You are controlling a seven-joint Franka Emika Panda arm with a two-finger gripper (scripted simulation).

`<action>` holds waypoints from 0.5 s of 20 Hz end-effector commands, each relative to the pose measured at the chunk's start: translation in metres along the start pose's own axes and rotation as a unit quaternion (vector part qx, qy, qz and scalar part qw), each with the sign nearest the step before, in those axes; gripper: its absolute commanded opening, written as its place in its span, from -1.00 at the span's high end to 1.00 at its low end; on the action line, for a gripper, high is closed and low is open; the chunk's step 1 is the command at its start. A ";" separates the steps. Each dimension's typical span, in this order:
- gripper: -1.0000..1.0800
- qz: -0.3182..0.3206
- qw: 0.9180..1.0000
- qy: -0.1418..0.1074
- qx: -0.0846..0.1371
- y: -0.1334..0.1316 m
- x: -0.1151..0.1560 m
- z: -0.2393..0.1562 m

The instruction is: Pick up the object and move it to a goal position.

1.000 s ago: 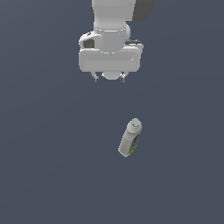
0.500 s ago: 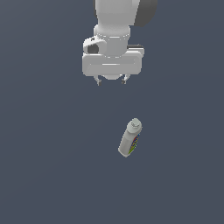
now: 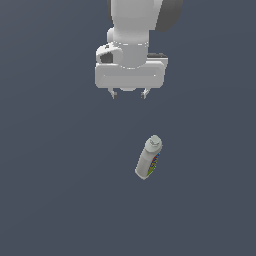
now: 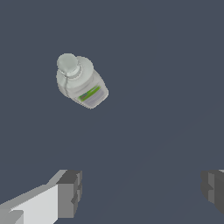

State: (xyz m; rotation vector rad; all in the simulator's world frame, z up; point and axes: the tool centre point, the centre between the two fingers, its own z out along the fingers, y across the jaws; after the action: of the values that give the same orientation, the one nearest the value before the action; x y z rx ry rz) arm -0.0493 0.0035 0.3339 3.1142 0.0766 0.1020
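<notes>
The object, a small white-grey bottle (image 3: 149, 158) with a capped neck and a multicoloured label, stands on the dark grey floor, cap up. My gripper (image 3: 129, 93) hangs above the floor, farther back than the bottle and slightly to the exterior view's left of it, well apart from it. Its two short fingertips (image 3: 114, 94) stand wide apart with nothing between them. In the wrist view the bottle (image 4: 81, 82) shows cap-first, clear of my open fingers (image 4: 70, 192).
A plain dark grey floor (image 3: 50, 190) fills the view. No other objects or edges show.
My gripper has moved toward the bottle and a little to the exterior view's right, staying open. The bottle has not moved.
</notes>
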 end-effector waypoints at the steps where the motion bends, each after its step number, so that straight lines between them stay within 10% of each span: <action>1: -0.92 0.015 1.000 -0.001 0.000 -0.002 0.005 0.001; 10: -0.92 0.103 0.995 -0.008 0.002 -0.016 0.033 0.009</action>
State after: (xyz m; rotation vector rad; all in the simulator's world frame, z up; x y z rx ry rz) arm -0.0221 0.0177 0.3285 3.1186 -0.1905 0.0856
